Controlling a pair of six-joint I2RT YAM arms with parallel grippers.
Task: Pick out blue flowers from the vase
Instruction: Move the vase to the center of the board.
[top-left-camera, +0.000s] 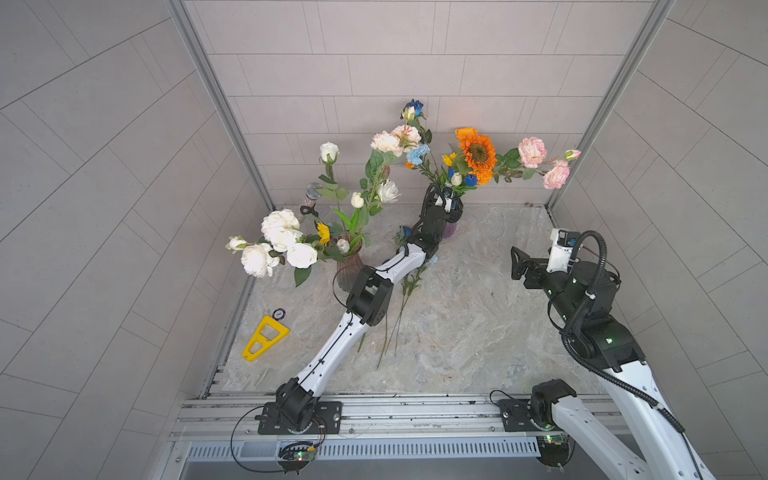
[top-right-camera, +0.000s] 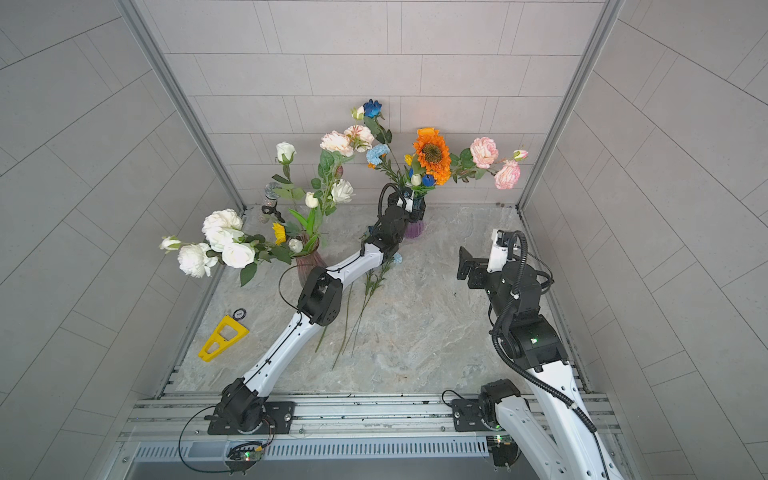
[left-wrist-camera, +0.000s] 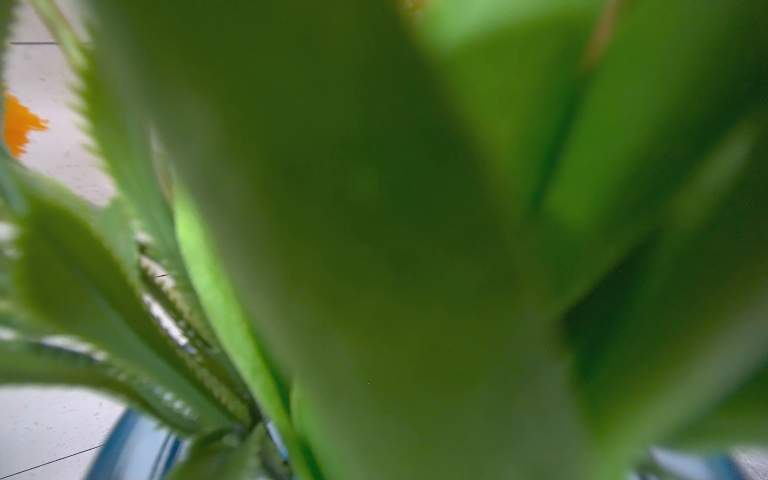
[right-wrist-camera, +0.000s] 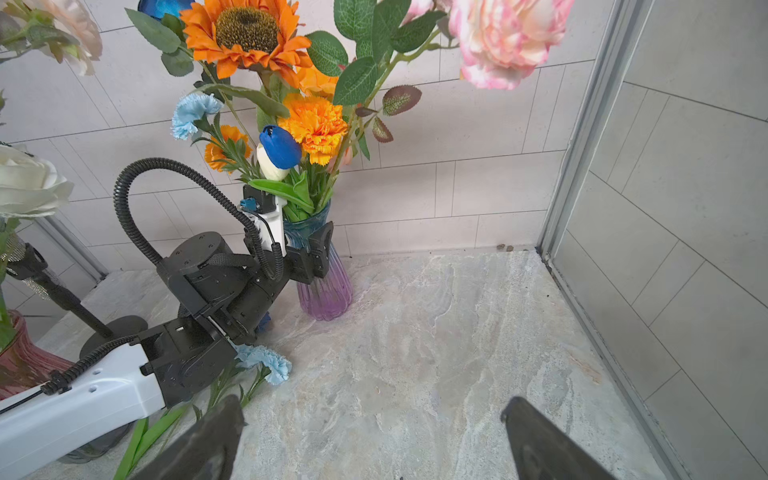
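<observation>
The left gripper (right-wrist-camera: 309, 253) sat at the neck of the vase (right-wrist-camera: 326, 295). One finger (right-wrist-camera: 322, 249) lay across the near side of the glass and the other was hidden behind it, so I could not tell whether it pressed the glass or only straddled it. Its own camera saw little but blurred leaves (left-wrist-camera: 374, 249).

Just above the gripper stood the dark blue bud (right-wrist-camera: 280, 145), touching a white bud (right-wrist-camera: 268, 166). Higher up were a light blue carnation (right-wrist-camera: 193, 114) and, topmost, a dark blue rose (top-right-camera: 372, 108). Beneath its wrist a loose carnation (right-wrist-camera: 266, 363) lay on the table (right-wrist-camera: 457, 332). The right gripper (right-wrist-camera: 370, 415) hung well apart, spread wide and empty.

A squeeze this low followed by a pull would probably drag or tip the whole vase. With leaves blinding the camera, a grab higher up could catch the white bud or an orange bloom (right-wrist-camera: 316, 124) along with the blue stem.
</observation>
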